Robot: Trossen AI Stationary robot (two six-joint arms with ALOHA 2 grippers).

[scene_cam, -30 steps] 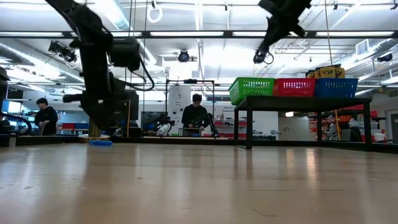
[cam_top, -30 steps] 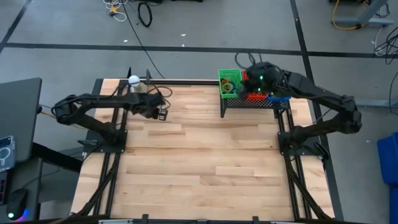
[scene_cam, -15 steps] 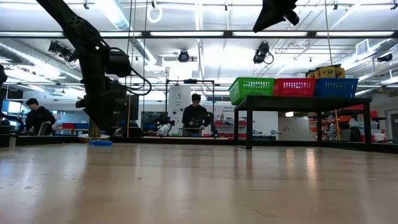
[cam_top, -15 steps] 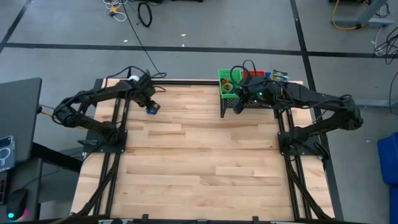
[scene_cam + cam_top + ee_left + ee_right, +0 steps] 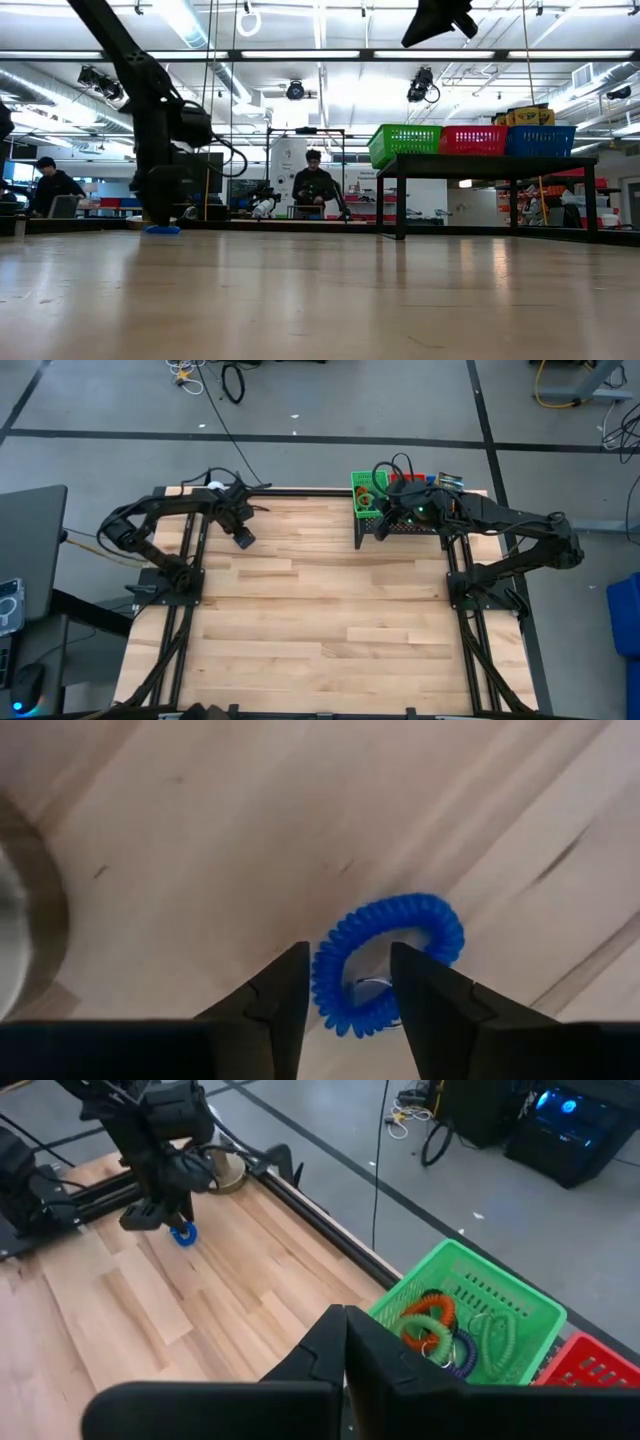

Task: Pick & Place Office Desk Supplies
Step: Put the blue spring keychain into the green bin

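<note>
A blue coiled ring lies flat on the wooden table near its far left corner; it also shows in the low view and the right wrist view. My left gripper points down over it, open, with one side of the ring's loop between its fingers. My right gripper is shut and holds nothing, high above the table beside the green basket. That basket holds orange, green and dark coiled rings. My left gripper comes from above, pointing down, with its fingers astride one side of the blue ring's loop. I cannot tell whether the fingertips touch the ring. The ring lies flat on the table.
A white ball on a round metal base stands just beyond my left gripper. Green, red and blue baskets sit on a black mesh stand at the far right. People sit in the room behind.
My left gripper has swung toward the table's far left corner, rolled about its own axis and sunk over the blue ring, which has lain still. My right gripper has come off the baskets toward the table's left and near side.
</note>
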